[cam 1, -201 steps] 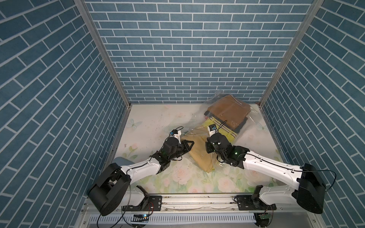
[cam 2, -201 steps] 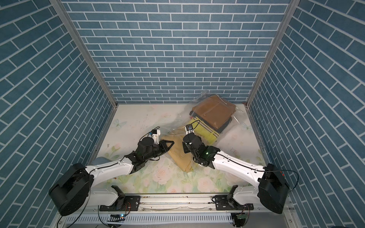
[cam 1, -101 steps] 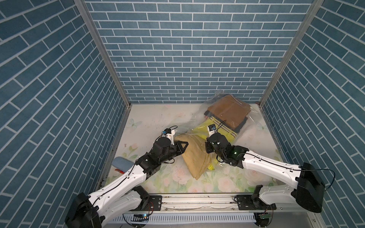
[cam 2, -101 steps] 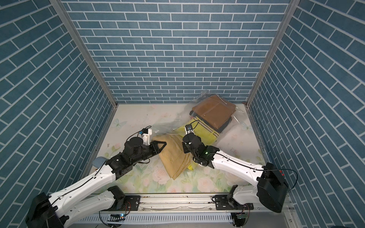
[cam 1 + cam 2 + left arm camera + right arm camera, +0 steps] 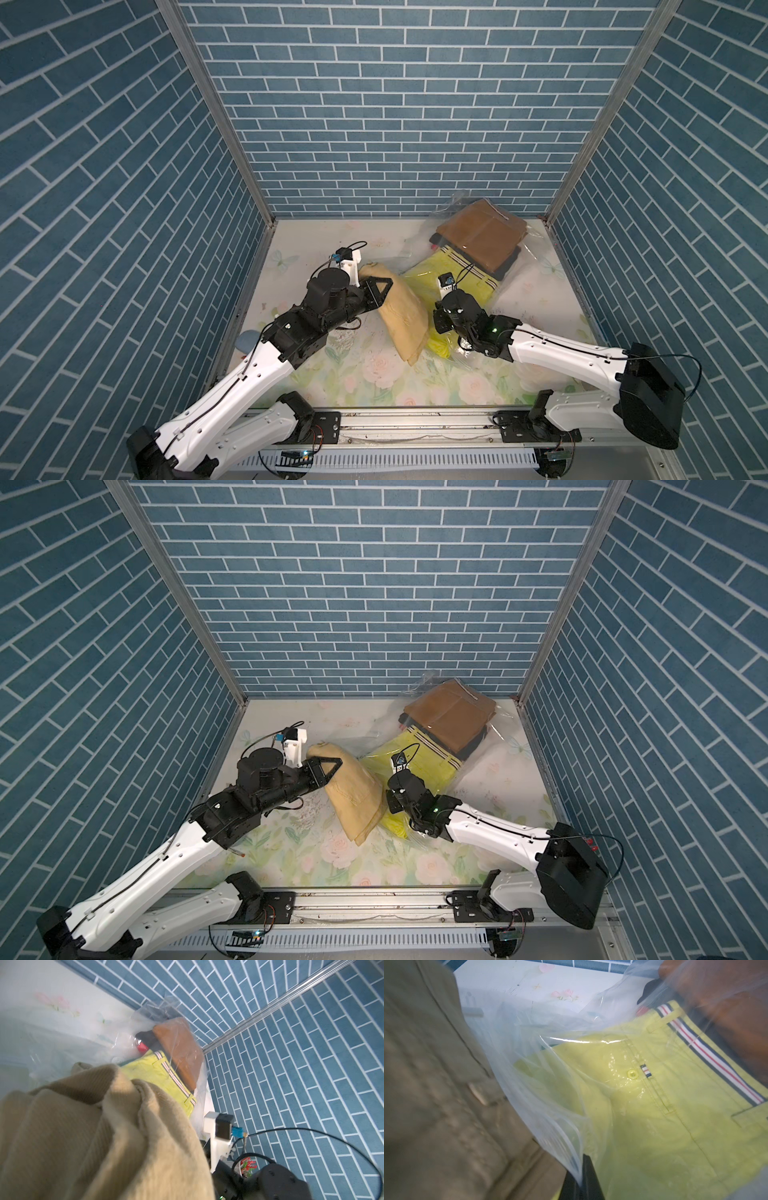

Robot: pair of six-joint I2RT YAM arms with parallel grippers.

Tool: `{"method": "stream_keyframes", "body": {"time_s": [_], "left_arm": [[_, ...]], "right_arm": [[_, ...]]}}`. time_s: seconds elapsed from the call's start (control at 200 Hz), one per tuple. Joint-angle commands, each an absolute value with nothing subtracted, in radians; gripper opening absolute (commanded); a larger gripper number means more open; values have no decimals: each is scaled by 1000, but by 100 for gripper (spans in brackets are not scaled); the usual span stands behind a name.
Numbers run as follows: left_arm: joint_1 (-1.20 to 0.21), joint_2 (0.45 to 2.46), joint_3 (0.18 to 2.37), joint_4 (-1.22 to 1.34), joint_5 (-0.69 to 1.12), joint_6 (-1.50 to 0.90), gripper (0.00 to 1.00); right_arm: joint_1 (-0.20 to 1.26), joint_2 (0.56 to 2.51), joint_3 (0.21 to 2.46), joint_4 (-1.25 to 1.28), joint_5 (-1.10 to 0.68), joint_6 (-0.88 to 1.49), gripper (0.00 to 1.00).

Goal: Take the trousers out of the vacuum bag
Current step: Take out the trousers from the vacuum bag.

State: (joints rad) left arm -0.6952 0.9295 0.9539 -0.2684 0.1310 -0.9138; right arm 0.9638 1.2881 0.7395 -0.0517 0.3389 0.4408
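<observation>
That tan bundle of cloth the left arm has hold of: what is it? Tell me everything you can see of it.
The khaki trousers are a folded, rumpled bundle of soft tan cloth. The left wrist view shows fine ribbing, like corduroy. The left gripper is shut on their upper end, so they hang slanting down, with the lower end resting on the flowered table. One side lies against the clear vacuum bag, next to the lime-yellow trousers inside it. The khaki pair looks to be outside the bag.

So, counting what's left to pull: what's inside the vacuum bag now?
Inside the vacuum bag: lime-yellow trousers, mustard-brown trousers on top, a black pair beneath those, some red cloth. Anything lower in the stack is covered.
</observation>
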Motion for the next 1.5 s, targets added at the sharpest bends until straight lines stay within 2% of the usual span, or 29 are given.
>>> {"method": "stream_keyframes", "body": {"time_s": [0.0, 0.06, 0.25, 0.43, 0.665, 0.83, 0.96, 1.155, 1.36, 1.49], "left_arm": [[-695, 943, 1037, -214, 108, -860, 0], [-695, 956, 1045, -205, 112, -861, 0], [-694, 989, 1046, -212, 75, -860, 0], [-692, 1007, 1044, -199, 64, -859, 0], [-689, 1025, 1054, -205, 49, -855, 0], [-686, 1034, 1046, -195, 50, -859, 0], [-685, 1041, 1045, -191, 55, -861, 0], [-684, 1042, 1048, -201, 55, -868, 0], [-683, 1044, 1042, -209, 44, -881, 0], [-683, 1039, 1030, -198, 43, -886, 0]], "right_arm": [[969, 1253, 690, -34, 276, 456, 0], [980, 1234, 670, -18, 254, 446, 0], [1029, 1120, 648, -12, 189, 384, 33], [1086, 1000, 647, -69, 166, 333, 56], [1256, 939, 783, -216, 328, 316, 69], [1358, 1000, 873, -214, 431, 322, 81], [1399, 1092, 930, -222, 518, 339, 87], [1432, 1221, 971, -262, 735, 459, 88], [1463, 1302, 989, -247, 761, 525, 91], [1481, 1331, 997, -236, 761, 540, 97]]}}
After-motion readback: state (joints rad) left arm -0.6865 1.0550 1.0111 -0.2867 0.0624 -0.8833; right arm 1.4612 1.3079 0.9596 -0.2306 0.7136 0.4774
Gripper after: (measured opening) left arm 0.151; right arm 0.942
